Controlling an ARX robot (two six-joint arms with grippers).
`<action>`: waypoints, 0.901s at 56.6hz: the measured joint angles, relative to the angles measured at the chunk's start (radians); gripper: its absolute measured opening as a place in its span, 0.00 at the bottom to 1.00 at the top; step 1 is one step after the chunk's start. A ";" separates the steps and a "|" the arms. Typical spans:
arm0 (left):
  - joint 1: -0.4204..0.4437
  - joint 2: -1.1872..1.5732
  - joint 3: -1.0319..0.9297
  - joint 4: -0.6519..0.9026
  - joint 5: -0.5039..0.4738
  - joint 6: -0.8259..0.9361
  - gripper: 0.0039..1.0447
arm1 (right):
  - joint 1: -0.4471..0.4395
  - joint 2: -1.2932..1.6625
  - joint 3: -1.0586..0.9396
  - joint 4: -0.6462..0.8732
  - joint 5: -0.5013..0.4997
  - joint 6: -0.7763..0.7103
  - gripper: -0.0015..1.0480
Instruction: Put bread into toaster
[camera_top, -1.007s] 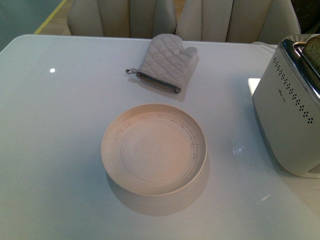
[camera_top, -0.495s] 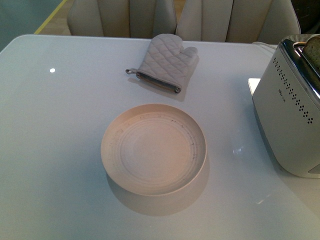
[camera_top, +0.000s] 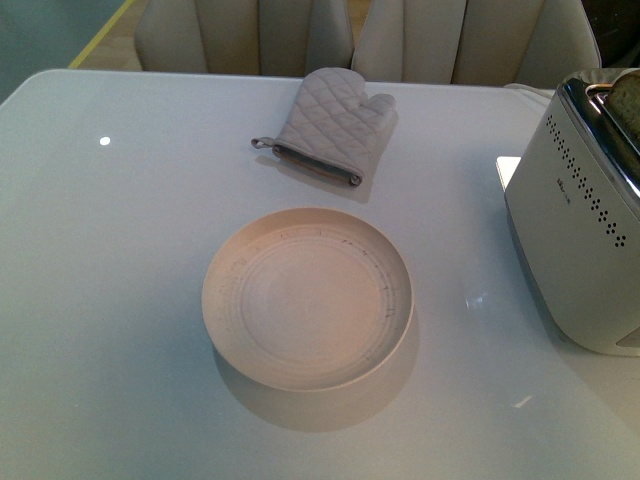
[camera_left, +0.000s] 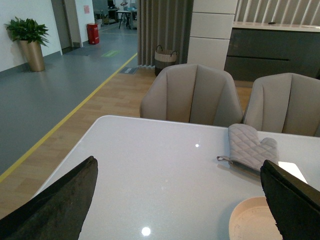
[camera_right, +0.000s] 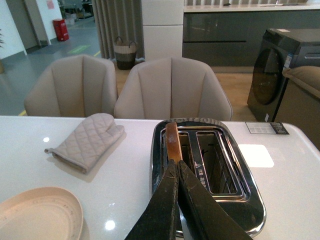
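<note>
No change in the front view against the frames a second and half a second ago: plate, mitt and toaster all sit where they were, and neither arm enters it.

Left to right in the front view: round cream ceramic plate (camera_top: 307, 297) mid-table with nothing on it, quilted grey oven mitt (camera_top: 333, 124) beyond it toward the chairs, boxy white toaster with chrome top and rows of dark dots (camera_top: 580, 220) at the right edge of the glossy white table (camera_top: 120, 300). A sliver of tan speckled bread slice (camera_top: 627, 97) pokes out of the toaster top, cropped by the frame.

The left wrist view adds the left gripper (camera_left: 180, 200): its dark fingers (camera_left: 55, 200) stand spread wide, nothing between them, above the table edge; mitt (camera_left: 246, 146) and plate rim (camera_left: 250, 220) lie ahead of it, nearer its right finger.

The right wrist view shows what the front view cuts off: the toaster's (camera_right: 240, 200) two slots from above. The bread (camera_right: 172, 141) stands on edge in one slot, brown crust up, just ahead of the right gripper (camera_right: 177, 162). Its fingers (camera_right: 165, 205) are pressed together with tips meeting at the crust; cannot tell whether they actually pinch it. Other slot is vacant. Mitt (camera_right: 87, 140) and plate (camera_right: 40, 212) lie off to one side of that gripper.
</note>
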 joint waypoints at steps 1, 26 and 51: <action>0.000 0.000 0.000 0.000 0.000 0.000 0.93 | 0.000 -0.005 0.000 -0.005 0.000 0.000 0.02; 0.000 0.000 0.000 0.000 0.000 0.000 0.93 | 0.000 -0.196 0.000 -0.200 0.000 -0.001 0.04; 0.000 0.000 0.000 0.000 0.000 0.000 0.93 | 0.000 -0.196 0.000 -0.200 0.000 0.000 0.83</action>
